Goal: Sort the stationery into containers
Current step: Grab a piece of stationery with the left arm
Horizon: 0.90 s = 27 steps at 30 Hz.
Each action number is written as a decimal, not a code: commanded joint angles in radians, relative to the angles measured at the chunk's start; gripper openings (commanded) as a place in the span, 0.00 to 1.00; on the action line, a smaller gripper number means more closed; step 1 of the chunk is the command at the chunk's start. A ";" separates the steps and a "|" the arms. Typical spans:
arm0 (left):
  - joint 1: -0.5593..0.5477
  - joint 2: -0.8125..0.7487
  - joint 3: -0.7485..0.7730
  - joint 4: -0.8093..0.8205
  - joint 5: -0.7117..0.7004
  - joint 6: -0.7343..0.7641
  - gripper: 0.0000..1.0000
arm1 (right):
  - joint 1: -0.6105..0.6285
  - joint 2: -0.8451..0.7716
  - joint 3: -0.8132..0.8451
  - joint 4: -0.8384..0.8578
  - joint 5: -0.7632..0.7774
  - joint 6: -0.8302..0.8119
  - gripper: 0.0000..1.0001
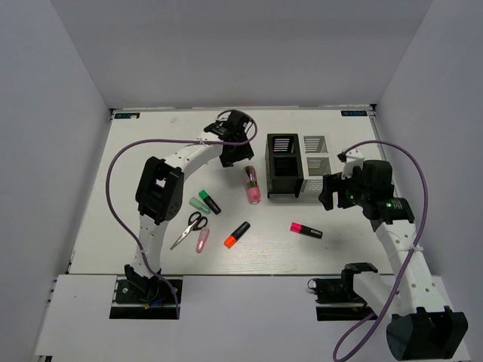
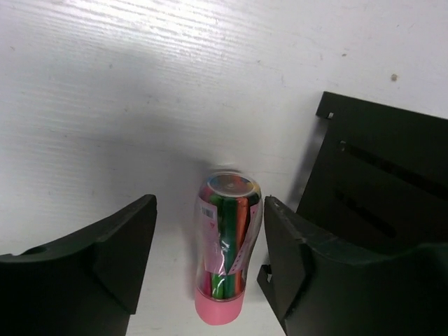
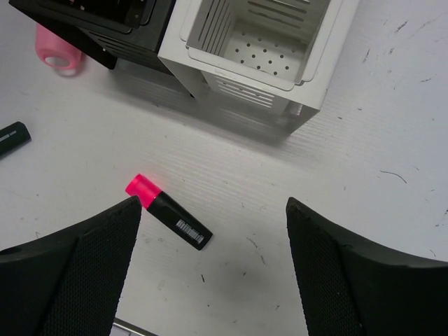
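A pink tube point(image 2: 227, 255) full of coloured pens lies on the table between the open fingers of my left gripper point(image 2: 210, 255), not touching them; it also shows in the top view point(image 1: 252, 185), just below that gripper point(image 1: 241, 160). The black container point(image 1: 285, 164) and the white container point(image 1: 317, 160) stand side by side. My right gripper point(image 3: 213, 259) is open and empty above a pink-capped black marker point(image 3: 168, 211), which also shows in the top view point(image 1: 306, 230). The white container point(image 3: 259, 49) looks empty from above.
An orange-capped marker point(image 1: 237, 234), a green-capped marker point(image 1: 210, 201), a mint highlighter point(image 1: 199, 205), black-handled scissors point(image 1: 190, 228) and a small pink cutter point(image 1: 202, 240) lie left of centre. The black container's wall point(image 2: 381, 189) is close on the left gripper's right.
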 commanded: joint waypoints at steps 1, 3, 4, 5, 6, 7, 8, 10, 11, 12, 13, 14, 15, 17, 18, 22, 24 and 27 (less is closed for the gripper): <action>-0.004 0.001 0.030 -0.016 0.039 -0.043 0.74 | 0.014 -0.011 0.000 0.025 0.039 -0.012 0.86; -0.005 0.012 0.030 -0.019 0.058 -0.045 0.75 | 0.023 -0.008 -0.002 0.028 0.050 -0.014 0.87; -0.007 0.013 0.028 -0.021 0.063 -0.034 0.75 | 0.024 -0.008 -0.003 0.028 0.053 -0.012 0.87; -0.008 0.019 0.030 -0.021 0.066 -0.036 0.75 | 0.031 -0.004 -0.003 0.030 0.056 -0.012 0.87; -0.008 0.021 0.028 -0.026 0.073 -0.033 0.75 | 0.032 -0.004 -0.002 0.031 0.064 -0.015 0.87; -0.005 0.022 0.025 -0.026 0.079 -0.030 0.75 | 0.035 -0.007 -0.002 0.030 0.065 -0.017 0.87; -0.008 0.027 0.025 -0.030 0.079 -0.026 0.75 | 0.038 -0.004 -0.002 0.033 0.067 -0.017 0.87; -0.010 0.035 0.027 -0.030 0.093 -0.028 0.75 | 0.043 -0.005 -0.002 0.030 0.076 -0.017 0.88; -0.008 0.038 0.028 -0.032 0.099 -0.028 0.75 | 0.047 -0.001 -0.002 0.031 0.079 -0.018 0.88; -0.013 0.039 0.031 -0.032 0.101 -0.023 0.75 | 0.047 -0.002 -0.003 0.031 0.084 -0.020 0.88; -0.014 0.048 0.036 -0.033 0.105 -0.022 0.75 | 0.052 -0.007 -0.005 0.030 0.087 -0.020 0.88; -0.014 0.051 0.042 -0.033 0.109 -0.020 0.75 | 0.054 -0.005 -0.002 0.031 0.087 -0.020 0.88; -0.016 0.056 0.054 -0.038 0.112 -0.019 0.75 | 0.055 -0.001 -0.005 0.033 0.090 -0.021 0.88; -0.022 0.074 0.082 -0.050 0.118 -0.010 0.75 | 0.058 -0.007 -0.003 0.031 0.096 -0.023 0.88; -0.027 0.088 0.096 -0.077 0.116 -0.006 0.75 | 0.058 -0.007 -0.005 0.033 0.096 -0.023 0.88; -0.031 0.123 0.131 -0.091 0.125 -0.005 0.75 | 0.063 -0.008 -0.003 0.034 0.099 -0.023 0.88; -0.036 0.134 0.142 -0.105 0.125 -0.002 0.75 | 0.066 -0.010 -0.002 0.031 0.104 -0.024 0.88; -0.040 0.145 0.145 -0.119 0.118 0.001 0.75 | 0.070 -0.013 -0.002 0.033 0.107 -0.024 0.88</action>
